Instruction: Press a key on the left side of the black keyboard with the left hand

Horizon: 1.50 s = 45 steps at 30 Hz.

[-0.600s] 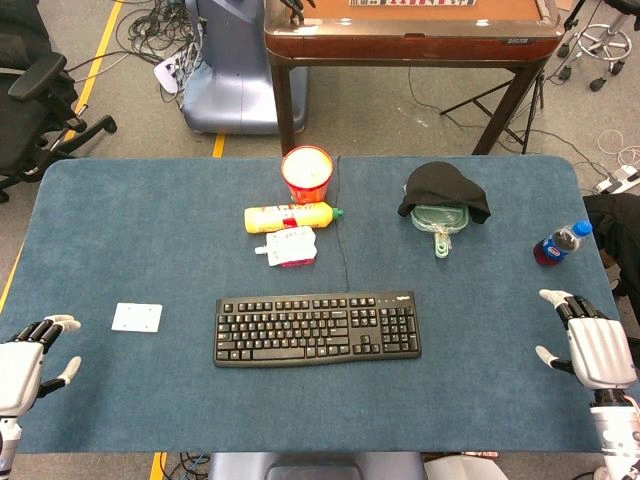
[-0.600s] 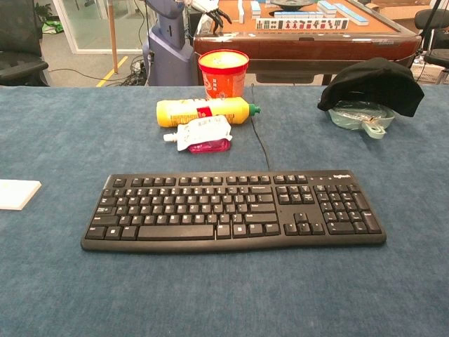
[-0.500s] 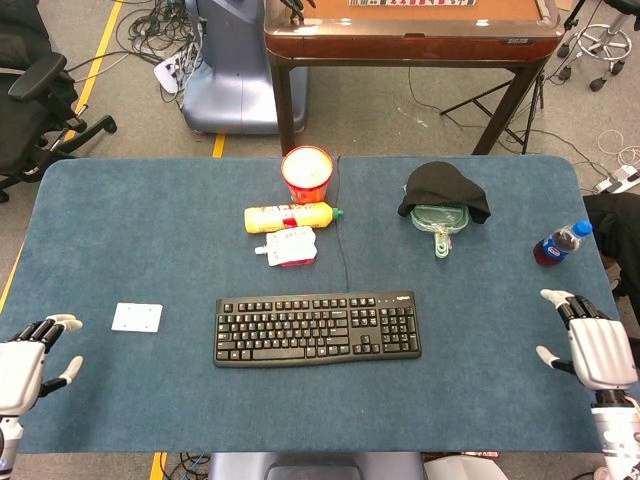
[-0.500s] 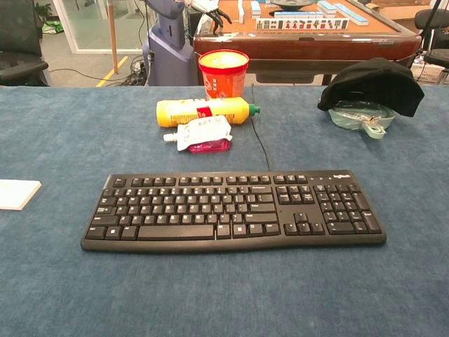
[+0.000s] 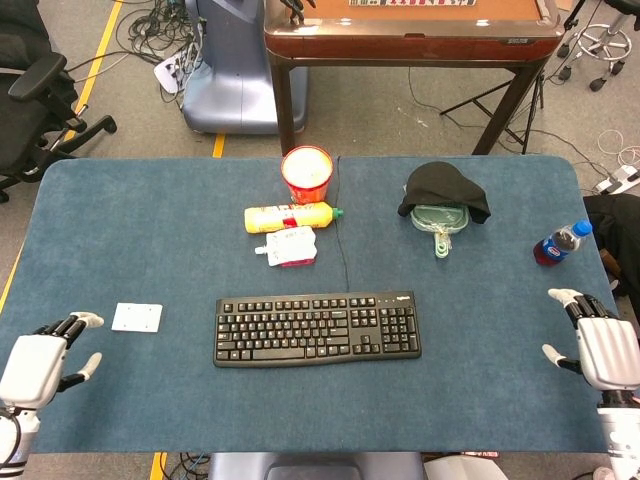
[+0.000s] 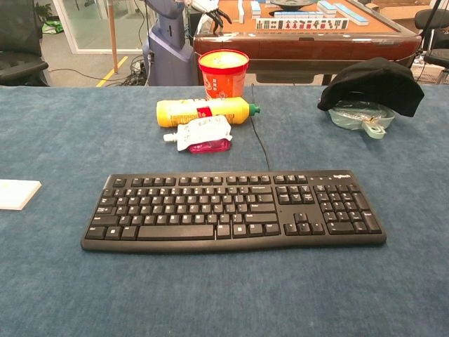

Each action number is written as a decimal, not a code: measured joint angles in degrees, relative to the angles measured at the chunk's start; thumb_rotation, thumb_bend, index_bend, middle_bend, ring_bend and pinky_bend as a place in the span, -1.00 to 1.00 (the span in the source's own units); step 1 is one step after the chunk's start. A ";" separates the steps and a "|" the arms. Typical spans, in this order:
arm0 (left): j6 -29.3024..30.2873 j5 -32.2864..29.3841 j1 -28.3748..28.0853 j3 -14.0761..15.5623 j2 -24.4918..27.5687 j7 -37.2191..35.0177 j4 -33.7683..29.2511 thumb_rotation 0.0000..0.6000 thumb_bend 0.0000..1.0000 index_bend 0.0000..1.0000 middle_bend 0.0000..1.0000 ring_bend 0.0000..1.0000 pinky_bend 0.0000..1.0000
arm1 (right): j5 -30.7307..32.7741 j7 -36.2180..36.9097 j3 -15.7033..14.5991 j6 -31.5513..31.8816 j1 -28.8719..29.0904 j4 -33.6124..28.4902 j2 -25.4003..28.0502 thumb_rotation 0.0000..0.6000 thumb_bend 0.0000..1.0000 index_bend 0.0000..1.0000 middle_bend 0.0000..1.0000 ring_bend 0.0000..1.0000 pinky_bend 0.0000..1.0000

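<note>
my left hand (image 5: 38, 362): empty, fingers spread (well left of black keyboard (image 5: 316, 328)) | my right hand (image 5: 604, 346): empty, fingers spread, table's (image 5: 150, 230) right edge

Even, bright overhead light fills both views; shadows under the black keyboard (image 6: 233, 209) stay soft and short. Sharp focus throughout, no glare.

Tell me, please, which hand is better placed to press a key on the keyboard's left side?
The left hand: it hovers open off the left end of the black keyboard, near the white card. The right hand sits beyond the number pad, at the far end.
</note>
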 measured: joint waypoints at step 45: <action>-35.48 0.24 -25.86 1.13 -2.01 7.42 -7.31 1.00 -0.03 -0.39 1.00 0.93 1.00 | -0.41 0.21 0.34 2.04 -1.15 -1.60 1.88 1.00 -0.77 -0.46 -0.50 -0.55 0.00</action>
